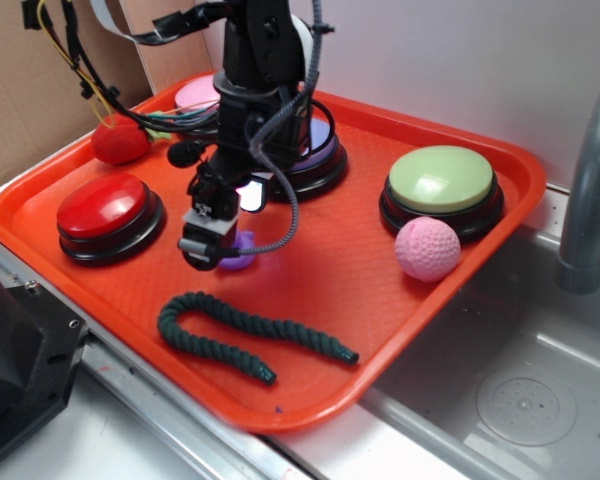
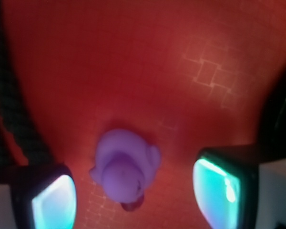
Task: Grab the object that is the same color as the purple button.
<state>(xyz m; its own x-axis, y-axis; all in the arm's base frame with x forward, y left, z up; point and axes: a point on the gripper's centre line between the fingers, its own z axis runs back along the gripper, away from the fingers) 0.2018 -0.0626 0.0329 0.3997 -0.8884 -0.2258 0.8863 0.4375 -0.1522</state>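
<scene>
Your arm reaches straight down over the middle of the orange tray (image 1: 450, 300), claw (image 2: 133, 195) released, fingers (image 2: 52, 202) spread either side of the purple duck (image 2: 125, 169) without touching it. The duck sits on the tray in front of the purple button (image 1: 318, 150).

Pale wall (image 1: 460, 60) behind; cardboard (image 1: 20, 110) left — steel sink (image 1: 500, 400), grey faucet (image 1: 590, 170).
</scene>
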